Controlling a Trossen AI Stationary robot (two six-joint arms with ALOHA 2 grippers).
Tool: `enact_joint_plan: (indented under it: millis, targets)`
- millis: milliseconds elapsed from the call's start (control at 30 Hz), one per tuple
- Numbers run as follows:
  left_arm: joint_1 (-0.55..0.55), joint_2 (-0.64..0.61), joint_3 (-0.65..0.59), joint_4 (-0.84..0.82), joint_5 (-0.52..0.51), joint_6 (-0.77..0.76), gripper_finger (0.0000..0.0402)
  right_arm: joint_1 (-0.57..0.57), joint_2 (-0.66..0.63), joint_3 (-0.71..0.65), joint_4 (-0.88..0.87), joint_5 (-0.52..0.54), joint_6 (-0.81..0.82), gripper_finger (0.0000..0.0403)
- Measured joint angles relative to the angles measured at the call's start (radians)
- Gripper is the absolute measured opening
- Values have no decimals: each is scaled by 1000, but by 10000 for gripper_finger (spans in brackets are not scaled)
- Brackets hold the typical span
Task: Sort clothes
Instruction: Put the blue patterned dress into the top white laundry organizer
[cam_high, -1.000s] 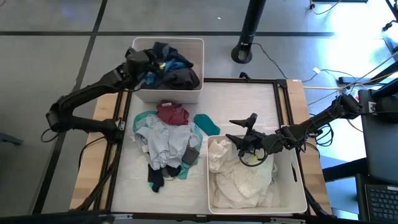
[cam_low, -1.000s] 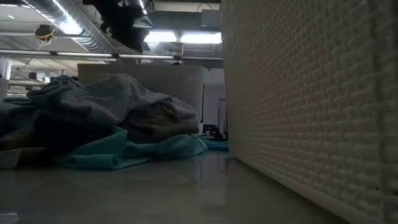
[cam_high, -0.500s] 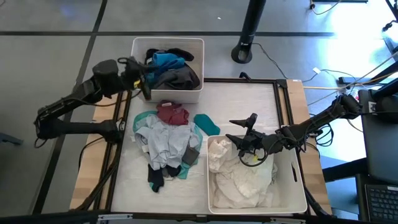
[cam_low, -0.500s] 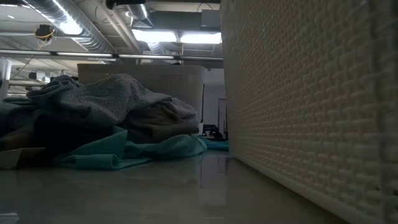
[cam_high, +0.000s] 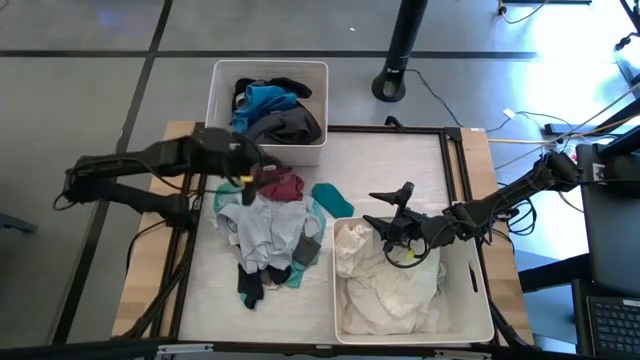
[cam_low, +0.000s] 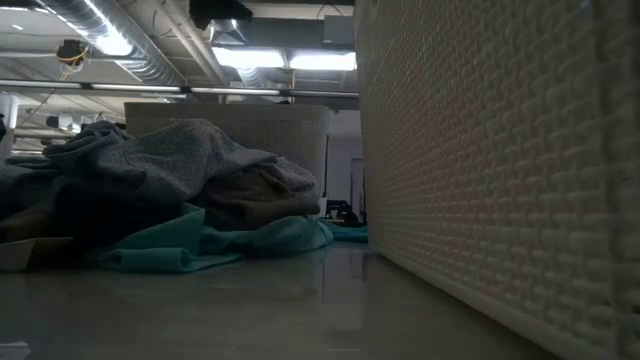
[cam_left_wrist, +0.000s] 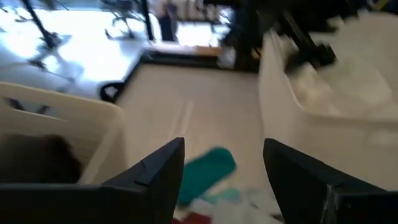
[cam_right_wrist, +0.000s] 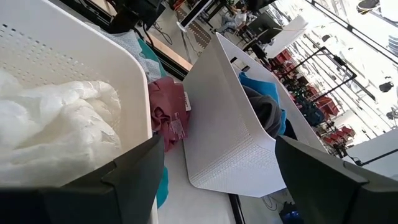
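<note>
Left hand (cam_high: 248, 170): positioned over the far edge of the clothes pile (cam_high: 268, 232), beside the dark red garment (cam_high: 277, 183). Its fingers (cam_left_wrist: 163, 171) are partly open, nothing held.

Clothes: loose heap on the surface (cam_high: 390, 165), between the far bin (cam_high: 318, 72) of dark and blue items and the near bin (cam_high: 478, 312) of white items.

Handling, as judged: soft, light, limp fabric; layers likely to drag along. Pinch a raised fold on top.

Right hand (cam_high: 398, 222): over the near bin, fingers (cam_right_wrist: 134, 180) wide apart, empty.
</note>
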Motion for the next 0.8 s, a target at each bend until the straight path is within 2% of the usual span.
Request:
enact_joint_plan:
  millis: [367, 667, 800]
  targets:
    - [-192, 98, -168, -8, -102, -201, 210, 0, 0, 0, -1, -6, 0, 310]
    - [-244, 222, -188, -70, -107, -248, 210, 0, 0, 0, 2, -7, 0, 310]
    - [-246, 280, -187, -139, -102, -319, 210, 0, 0, -1, 2, -7, 0, 310]
